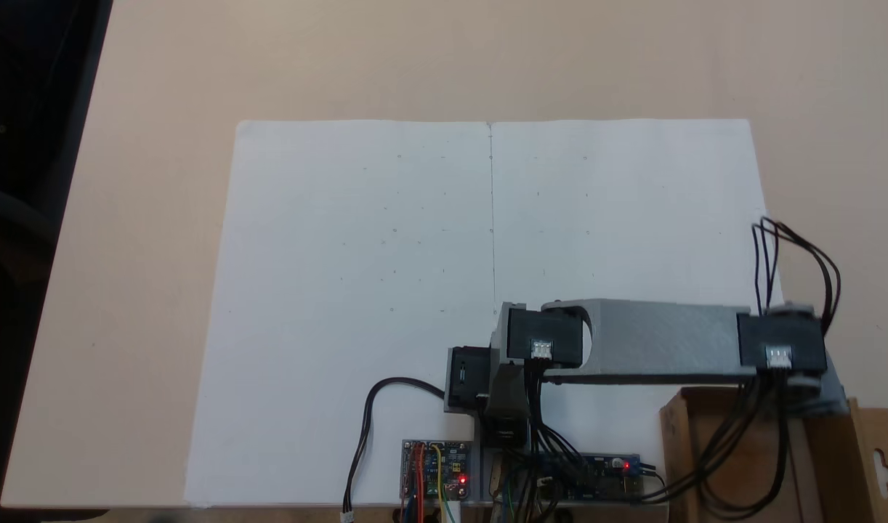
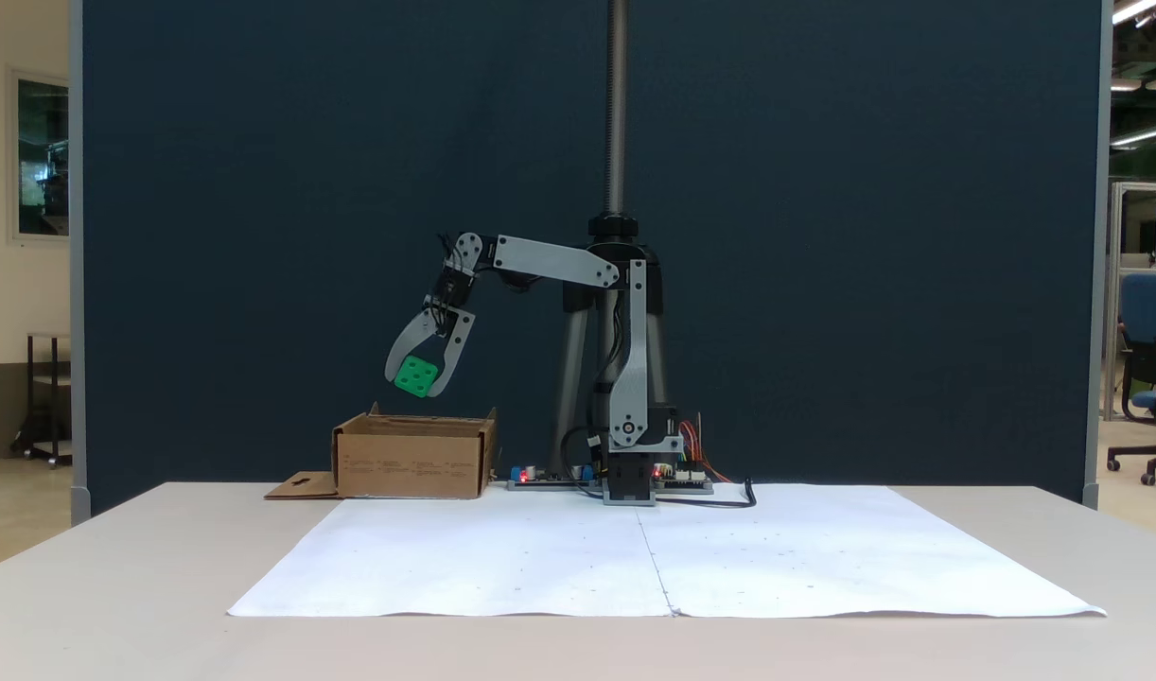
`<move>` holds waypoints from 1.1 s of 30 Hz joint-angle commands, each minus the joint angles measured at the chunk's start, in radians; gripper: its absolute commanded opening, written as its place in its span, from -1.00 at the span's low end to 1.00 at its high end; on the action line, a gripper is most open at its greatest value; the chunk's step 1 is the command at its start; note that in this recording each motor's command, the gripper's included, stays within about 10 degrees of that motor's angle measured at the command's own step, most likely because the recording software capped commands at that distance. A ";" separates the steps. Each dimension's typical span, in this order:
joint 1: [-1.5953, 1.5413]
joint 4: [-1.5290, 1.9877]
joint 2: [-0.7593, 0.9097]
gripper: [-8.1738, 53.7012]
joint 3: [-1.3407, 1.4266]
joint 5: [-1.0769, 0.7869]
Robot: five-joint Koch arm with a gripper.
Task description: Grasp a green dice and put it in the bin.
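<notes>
In a fixed view from the front, the green dice (image 2: 415,375) hangs in the air between the two grey fingers of my gripper (image 2: 413,382), which is shut on it. The dice is tilted and sits directly above the bin (image 2: 412,458), a brown cardboard box, with a clear gap to its rim. In a fixed view from above, the grey arm link (image 1: 662,340) reaches out to the bin (image 1: 713,450) at the bottom right, and the arm hides the dice there.
A large white paper sheet (image 1: 386,290) covers the tan table (image 1: 124,218). Circuit boards (image 1: 437,471) and black cables (image 1: 360,443) sit by the arm's base. The bin's flap (image 2: 299,486) with its slot lies flat on the table.
</notes>
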 commanded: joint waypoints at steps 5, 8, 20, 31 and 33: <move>0.112 0.011 -0.055 -0.36 -0.046 -0.150; 0.156 -0.020 -0.107 -0.36 -0.046 -0.186; 0.202 -0.101 -0.193 -0.09 -0.046 -0.225; 0.202 -0.114 -0.196 0.62 -0.046 -0.222; 0.202 -0.124 -0.193 0.62 -0.048 -0.221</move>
